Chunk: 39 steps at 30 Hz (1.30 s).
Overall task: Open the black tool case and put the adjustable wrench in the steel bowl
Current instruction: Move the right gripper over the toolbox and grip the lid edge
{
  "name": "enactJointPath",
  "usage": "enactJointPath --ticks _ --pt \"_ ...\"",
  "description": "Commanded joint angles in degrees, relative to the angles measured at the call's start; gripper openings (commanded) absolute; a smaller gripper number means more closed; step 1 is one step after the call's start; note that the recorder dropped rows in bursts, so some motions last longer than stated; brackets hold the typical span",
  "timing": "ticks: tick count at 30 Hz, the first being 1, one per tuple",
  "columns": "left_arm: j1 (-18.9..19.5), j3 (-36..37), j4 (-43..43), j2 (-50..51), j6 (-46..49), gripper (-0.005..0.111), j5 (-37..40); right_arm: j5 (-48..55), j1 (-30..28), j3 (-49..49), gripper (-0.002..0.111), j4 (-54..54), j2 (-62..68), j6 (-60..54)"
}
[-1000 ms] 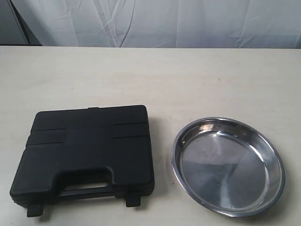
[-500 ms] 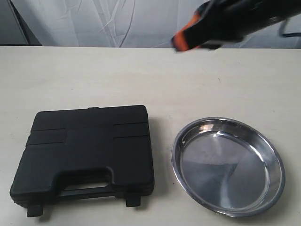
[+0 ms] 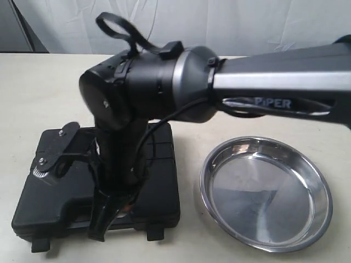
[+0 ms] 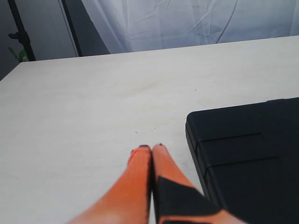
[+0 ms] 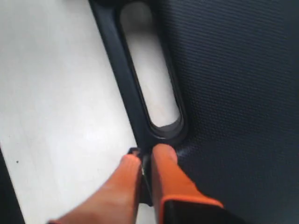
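Observation:
The black tool case [image 3: 159,181] lies closed on the table's left half, so the adjustable wrench is hidden. My right arm reaches across over the case. The right gripper [image 3: 97,235] points down at the case's front edge. In the right wrist view the right gripper [image 5: 145,156] is slightly open, its tips at the rim of the case [image 5: 233,93] by one end of the handle slot [image 5: 149,70]. The left gripper [image 4: 152,148] is shut with nothing in it, above bare table beside the case [image 4: 247,154]. The steel bowl [image 3: 263,192] sits to the right, holding nothing.
Two latches [image 3: 155,234] [image 3: 39,245] stick out from the case's front edge. The right arm's big black wrist housing [image 3: 137,87] hides the case's middle and the table behind it. A white curtain [image 3: 219,22] hangs behind the table.
The right arm came in from the upper right and swung down across the table. Its gripper now stands at the case's front edge. Case and bowl have not moved.

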Motion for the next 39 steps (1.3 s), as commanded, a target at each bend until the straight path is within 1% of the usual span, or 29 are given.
enactJointPath --ticks 1,2,4,10,14,16,17,20,21,23,24,26,28,30,31,33,36,37,39 --pt "0.22 -0.16 0.01 -0.15 -0.04 0.0 -0.66 -2.79 1.12 -0.68 0.033 -0.13 0.59 0.3" --pt "0.22 -0.16 0.01 -0.15 -0.04 0.0 -0.66 -3.46 1.22 -0.68 0.039 0.73 0.59 0.3" --pt "0.22 -0.16 0.01 -0.15 -0.04 0.0 -0.66 -4.22 1.58 -0.68 0.045 1.13 0.59 0.3" --pt "0.22 -0.16 0.01 -0.15 -0.04 0.0 -0.66 -5.52 4.95 -0.68 0.046 1.57 3.23 -1.18" --pt "0.22 -0.16 0.01 -0.15 -0.04 0.0 -0.66 -8.0 5.01 -0.68 0.046 1.0 6.51 -2.03" --pt "0.22 -0.16 0.01 -0.15 -0.04 0.0 -0.66 -8.25 5.01 -0.68 0.039 0.57 7.26 -2.03" --pt "0.22 -0.16 0.01 -0.15 -0.04 0.0 -0.66 -8.36 5.01 -0.68 0.032 0.57 7.36 -2.03" --pt "0.22 -0.16 0.01 -0.15 -0.04 0.0 -0.66 -8.88 5.01 -0.68 0.004 -0.32 7.36 -2.03" --pt "0.22 -0.16 0.01 -0.15 -0.04 0.0 -0.66 -9.25 5.01 -0.68 -0.001 -0.58 7.36 -2.03" --pt "0.22 -0.16 0.01 -0.15 -0.04 0.0 -0.66 -9.39 5.01 -0.68 0.002 -0.75 7.36 -2.03" --pt "0.22 -0.16 0.01 -0.15 -0.04 0.0 -0.54 -9.39 5.01 -0.68 0.007 -0.75 7.36 -2.03" --pt "0.22 -0.16 0.01 -0.15 -0.04 0.0 -0.54 -9.39 5.01 -0.68 0.019 -0.75 7.36 -2.03" --pt "0.22 -0.16 0.01 -0.15 -0.04 0.0 -0.54 -9.39 5.01 -0.68 0.034 -1.09 7.25 -2.03" --pt "0.22 -0.16 0.01 -0.15 -0.04 0.0 -0.54 -9.39 5.01 -0.68 0.045 -2.37 7.11 -2.03" --pt "0.22 -0.16 0.01 -0.15 -0.04 0.0 -0.54 -9.39 5.01 -0.68 0.049 -3.35 7.11 -2.03" --pt "0.22 -0.16 0.01 -0.15 -0.04 0.0 -0.54 -9.48 5.01 -0.68 0.05 -4.32 7.11 -2.03" --pt "0.22 -0.16 0.01 -0.15 -0.04 0.0 -0.54 -9.6 5.01 -0.68 0.046 -4.97 7.22 -1.92" --pt "0.22 -0.16 0.01 -0.15 -0.04 0.0 -0.54 -9.6 5.01 -0.68 0.043 -4.97 7.22 -1.92" --pt "0.22 -0.16 0.01 -0.15 -0.04 0.0 -0.43 -9.72 5.01 -0.68 0.033 -4.84 7.22 -1.92"
